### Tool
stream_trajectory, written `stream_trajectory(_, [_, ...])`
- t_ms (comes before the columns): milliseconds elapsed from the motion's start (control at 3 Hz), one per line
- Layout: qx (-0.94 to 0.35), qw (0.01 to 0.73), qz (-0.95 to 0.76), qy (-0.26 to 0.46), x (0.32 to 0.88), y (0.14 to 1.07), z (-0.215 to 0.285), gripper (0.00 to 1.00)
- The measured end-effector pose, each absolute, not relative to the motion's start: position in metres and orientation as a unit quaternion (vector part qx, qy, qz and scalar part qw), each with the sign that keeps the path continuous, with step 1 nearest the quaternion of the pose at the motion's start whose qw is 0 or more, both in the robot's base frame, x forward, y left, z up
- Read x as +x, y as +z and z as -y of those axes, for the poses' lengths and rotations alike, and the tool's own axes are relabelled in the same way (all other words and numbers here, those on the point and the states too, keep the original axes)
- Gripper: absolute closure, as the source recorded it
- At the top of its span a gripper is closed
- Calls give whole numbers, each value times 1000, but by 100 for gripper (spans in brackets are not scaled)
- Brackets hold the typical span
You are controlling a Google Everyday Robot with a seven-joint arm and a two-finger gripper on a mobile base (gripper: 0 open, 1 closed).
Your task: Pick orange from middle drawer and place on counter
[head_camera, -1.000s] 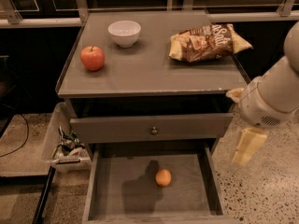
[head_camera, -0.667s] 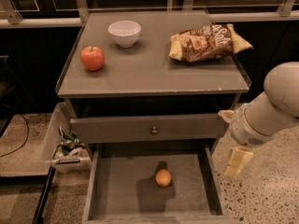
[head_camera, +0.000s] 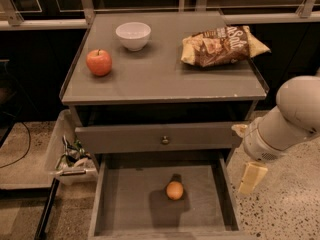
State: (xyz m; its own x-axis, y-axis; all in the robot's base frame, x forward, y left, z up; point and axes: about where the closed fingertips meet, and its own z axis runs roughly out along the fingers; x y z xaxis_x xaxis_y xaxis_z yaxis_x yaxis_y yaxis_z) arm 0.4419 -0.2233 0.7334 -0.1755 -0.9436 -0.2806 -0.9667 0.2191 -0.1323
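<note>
The orange (head_camera: 174, 190) lies on the floor of the open middle drawer (head_camera: 125, 204), a little right of its centre. The counter (head_camera: 160, 76) is the grey cabinet top above it. My gripper (head_camera: 252, 178) hangs from the white arm (head_camera: 290, 119) at the right, just outside the drawer's right wall and to the right of the orange. It holds nothing that I can see.
On the counter stand a red apple (head_camera: 99, 62) at the left, a white bowl (head_camera: 133, 35) at the back and a chip bag (head_camera: 222, 46) at the right. A shut drawer front with a knob (head_camera: 164, 140) overhangs the open drawer. A bin of clutter (head_camera: 70, 156) sits at the left.
The arm and gripper have moved down and slightly left, closer to the drawer's right wall. The orange and the things on the counter have not moved.
</note>
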Motion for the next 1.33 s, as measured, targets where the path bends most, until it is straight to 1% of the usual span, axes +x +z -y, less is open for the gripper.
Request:
stream_trajectory(1000, [-623, 152, -750, 160, 449, 526, 194, 0])
stream_trajectory(1333, [-625, 143, -745, 186, 443, 489, 183, 0])
